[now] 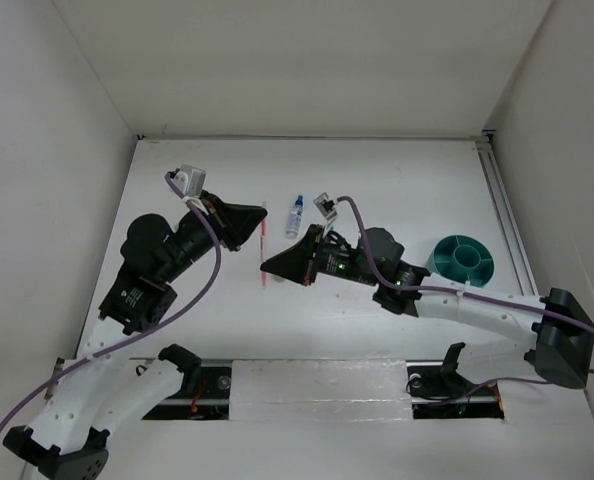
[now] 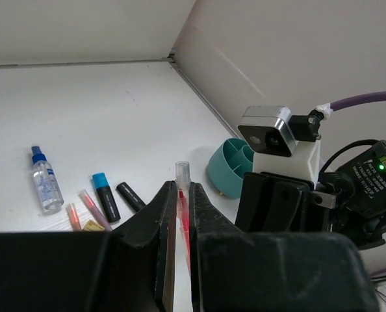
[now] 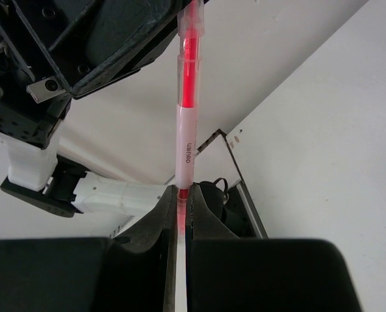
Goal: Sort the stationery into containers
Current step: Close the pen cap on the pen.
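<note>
Between the closed right fingers point(image 3: 166, 211) and the closed left fingers point(image 2: 155, 221), one red pen point(image 3: 185, 130) is clamped near opposite ends, over the middle of the tabletop point(image 1: 377, 180). The step in hand appears to be a handover. The next move likely calls for the right fingers to release, then transport to the teal cup point(image 1: 464, 260), well apart at right.

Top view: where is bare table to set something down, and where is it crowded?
Bare: the far strip of table between the bottle and the cup, and the near patch in front of the pen. Crowded: around that pen, held by the left gripper and right gripper, beside the bottle.
</note>
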Action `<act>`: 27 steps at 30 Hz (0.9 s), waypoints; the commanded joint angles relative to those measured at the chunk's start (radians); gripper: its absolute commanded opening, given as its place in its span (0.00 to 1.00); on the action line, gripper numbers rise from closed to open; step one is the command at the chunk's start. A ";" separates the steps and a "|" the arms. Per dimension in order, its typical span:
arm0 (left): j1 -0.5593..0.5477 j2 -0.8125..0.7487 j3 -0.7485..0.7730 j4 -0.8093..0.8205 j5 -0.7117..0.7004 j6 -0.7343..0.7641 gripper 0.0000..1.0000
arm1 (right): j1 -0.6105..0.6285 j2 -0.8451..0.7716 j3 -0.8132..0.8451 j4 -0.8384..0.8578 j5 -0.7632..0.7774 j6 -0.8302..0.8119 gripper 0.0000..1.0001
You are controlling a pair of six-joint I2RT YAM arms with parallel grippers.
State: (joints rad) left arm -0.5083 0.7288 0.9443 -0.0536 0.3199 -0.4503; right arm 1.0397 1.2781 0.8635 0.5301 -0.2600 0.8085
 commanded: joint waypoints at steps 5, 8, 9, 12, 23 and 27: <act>0.001 0.021 0.010 -0.078 0.070 0.048 0.00 | -0.018 -0.085 0.029 0.145 0.044 -0.011 0.00; 0.001 0.041 0.021 -0.115 0.070 0.070 0.00 | -0.039 -0.109 0.040 0.128 0.018 -0.023 0.00; 0.001 0.041 0.021 -0.115 0.070 0.079 0.00 | -0.040 -0.124 0.060 0.041 0.043 -0.060 0.00; 0.001 0.050 0.021 -0.133 0.070 0.079 0.00 | -0.040 -0.134 0.092 -0.056 0.109 -0.092 0.00; 0.001 0.060 -0.051 -0.008 0.123 -0.034 0.00 | -0.030 -0.083 0.055 0.079 0.114 -0.080 0.00; 0.001 0.051 -0.075 0.009 0.081 -0.068 0.00 | -0.030 -0.072 0.066 0.079 0.114 -0.080 0.00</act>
State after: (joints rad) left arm -0.5018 0.7811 0.9077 0.0120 0.3611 -0.4828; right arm 1.0157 1.2221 0.8688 0.3683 -0.1921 0.7395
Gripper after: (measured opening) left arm 0.033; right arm 0.067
